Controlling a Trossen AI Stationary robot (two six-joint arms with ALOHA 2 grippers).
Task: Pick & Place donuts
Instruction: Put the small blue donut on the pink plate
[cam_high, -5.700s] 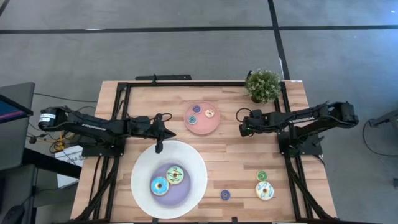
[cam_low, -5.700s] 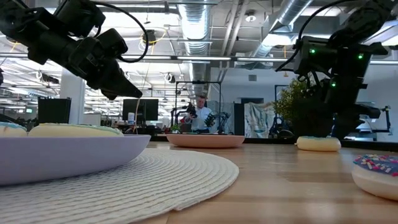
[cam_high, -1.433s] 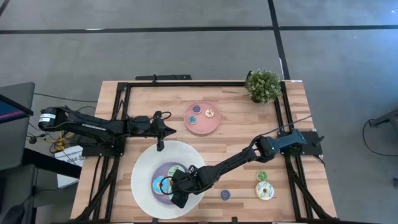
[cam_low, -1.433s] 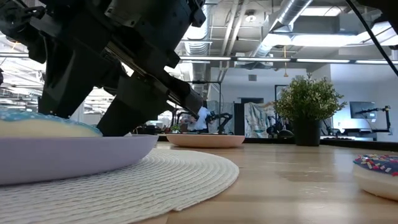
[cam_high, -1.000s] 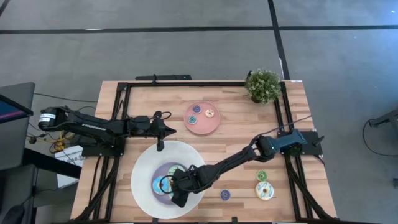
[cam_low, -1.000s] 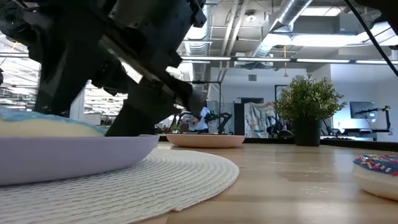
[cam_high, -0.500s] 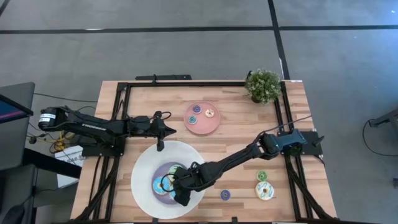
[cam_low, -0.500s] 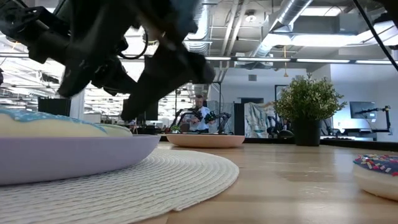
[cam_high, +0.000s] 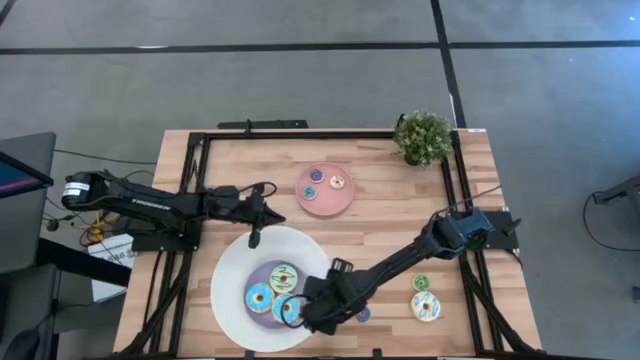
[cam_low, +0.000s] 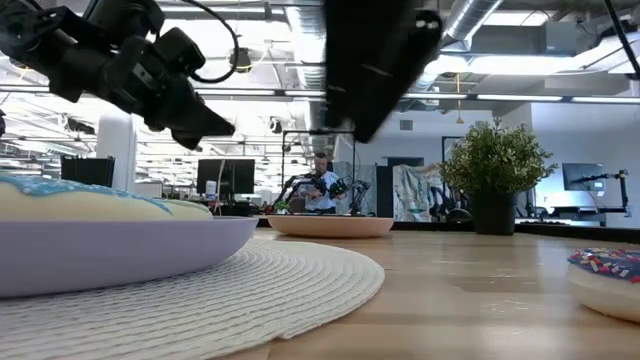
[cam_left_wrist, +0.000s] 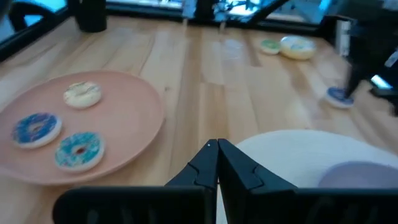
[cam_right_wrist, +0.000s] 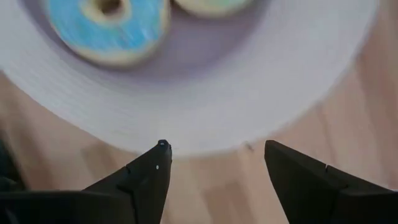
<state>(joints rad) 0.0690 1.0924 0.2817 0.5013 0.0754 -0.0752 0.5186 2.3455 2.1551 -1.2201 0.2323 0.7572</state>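
The right tool (cam_high: 328, 293) hangs over the near right part of the big white plate (cam_high: 228, 268), its two fingers (cam_right_wrist: 144, 177) spread apart with nothing between them; in its own wrist view the plate's white rim and the wooden counter (cam_high: 380, 235) show through the gap. Two larger donuts lie side by side on the plate's lavender centre: the blue donut (cam_high: 258, 297) nearer the plate's left and the green donut (cam_high: 283, 277) just beside it toward the far side. A further patch of blue icing shows right at the right tool's fingertips, and it is a third, separate donut on the plate. The left tool (cam_high: 254, 238) waits above the far rim of the white plate with its fingers pressed together, empty. On the pink plate (cam_high: 325, 206) farther back sit three coin-sized donuts (cam_left_wrist: 56, 132), two blue and one cream, apart from one another. Near the counter's right front lie the white sprinkled donut (cam_high: 426, 306) and, just behind it, a small green donut (cam_high: 421, 283); a small purple donut (cam_high: 363, 314) rests on the counter between the white plate and the sprinkled one, partly hidden by the right arm. A potted plant (cam_high: 423, 137) stands at the far right corner.
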